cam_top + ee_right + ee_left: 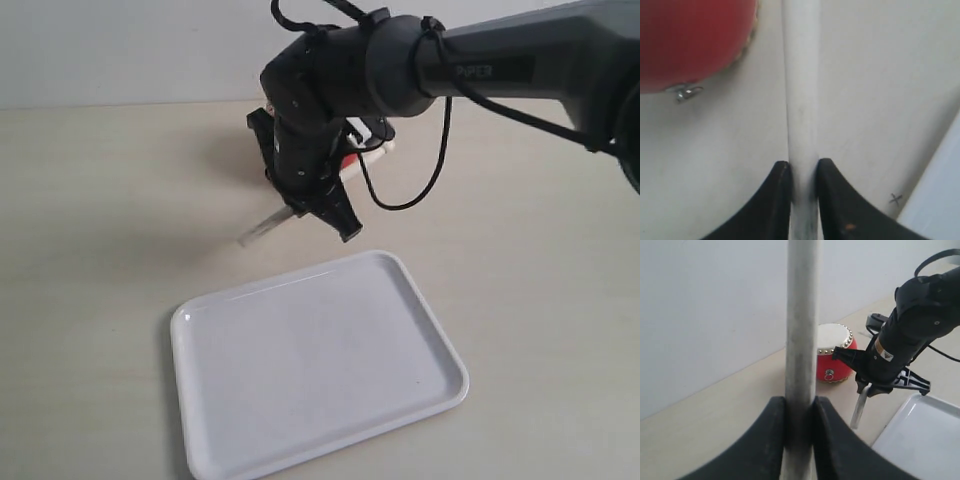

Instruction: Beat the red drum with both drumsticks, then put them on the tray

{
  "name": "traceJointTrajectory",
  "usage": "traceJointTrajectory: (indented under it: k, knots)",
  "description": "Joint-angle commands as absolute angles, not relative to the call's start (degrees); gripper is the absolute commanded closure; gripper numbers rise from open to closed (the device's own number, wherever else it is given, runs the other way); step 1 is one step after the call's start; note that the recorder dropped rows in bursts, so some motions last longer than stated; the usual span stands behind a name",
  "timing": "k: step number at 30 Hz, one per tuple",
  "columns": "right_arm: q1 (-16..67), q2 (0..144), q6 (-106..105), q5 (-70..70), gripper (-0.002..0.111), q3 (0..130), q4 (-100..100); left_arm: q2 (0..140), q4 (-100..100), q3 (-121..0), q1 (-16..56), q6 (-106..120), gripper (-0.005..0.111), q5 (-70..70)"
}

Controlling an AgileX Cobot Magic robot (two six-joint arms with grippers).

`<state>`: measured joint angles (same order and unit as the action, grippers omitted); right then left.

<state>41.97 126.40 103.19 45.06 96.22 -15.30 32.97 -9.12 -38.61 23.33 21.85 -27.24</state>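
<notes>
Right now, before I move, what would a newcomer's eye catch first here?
The bulky black right arm reaching across the exterior view, its right gripper clamped on a slim pale wooden drumstick beside the small glossy red drum. Next, the large flat white plastic tray nearer the camera, and the left gripper gripping the second pale drumstick.

Beige tabletop (pixel 100 200), apparently plain white wall (pixel 120 50).

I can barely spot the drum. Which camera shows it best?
Left wrist view: the red drum shows its cream top, studs and side ring. Exterior: a red sliver behind the arm. Right wrist: a blurred red side.
</notes>
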Motion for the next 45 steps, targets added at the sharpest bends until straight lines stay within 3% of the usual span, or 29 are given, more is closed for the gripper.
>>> traceJointTrajectory:
  k: [1, 19, 25, 37, 45]
  knots:
    - [40.8, 122.1, 99.9, 47.5, 0.108, 96.4, -20.8, 35.3, -9.8, -38.6, 23.4, 20.3, 0.107, -26.3]
    - [29.8, 103.7, 15.2, 63.1, 0.108, 96.4, -8.2, 61.1, -15.8, -43.8, 23.4, 20.7, 0.107, -27.9]
    - [29.4, 101.9, 4.4, 70.0, 0.108, 96.4, -6.7, 70.1, -15.9, -48.9, 23.4, 20.7, 0.107, -32.8]
    - [29.4, 101.8, 0.0, 70.0, 0.108, 96.2, -5.7, 85.1, -16.8, -62.9, 23.4, 20.7, 0.107, -47.6]
    - [28.7, 99.0, -2.5, 70.0, 0.108, 87.8, -4.0, 90.4, -19.8, -68.3, 23.4, 20.8, 0.107, -48.7]
